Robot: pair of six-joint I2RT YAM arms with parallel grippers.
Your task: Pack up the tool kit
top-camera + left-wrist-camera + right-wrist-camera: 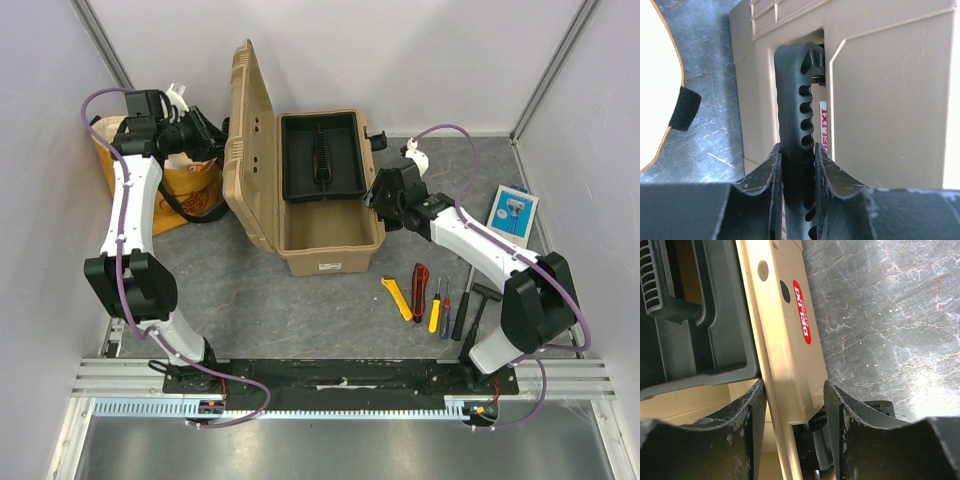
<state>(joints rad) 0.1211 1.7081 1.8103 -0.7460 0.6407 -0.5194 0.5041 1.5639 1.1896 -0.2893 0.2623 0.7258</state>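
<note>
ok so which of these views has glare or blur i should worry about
Left wrist: the bag at the left edge is blown out near white, the handle is sharp. Right wrist: glare patch on the table lower right, toolbox label readable. Top external: even light, soft shadows, all sharp.

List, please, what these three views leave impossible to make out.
- Top view: toolbox floor under the black tray, hidden by the tray.
- Top view: print on the blue-white packet, too small.
- Left wrist view: bag, cut off by the left edge.
- Right wrist view: whether the right gripper actually clamps the toolbox wall; its fingers hide the contact.
</note>
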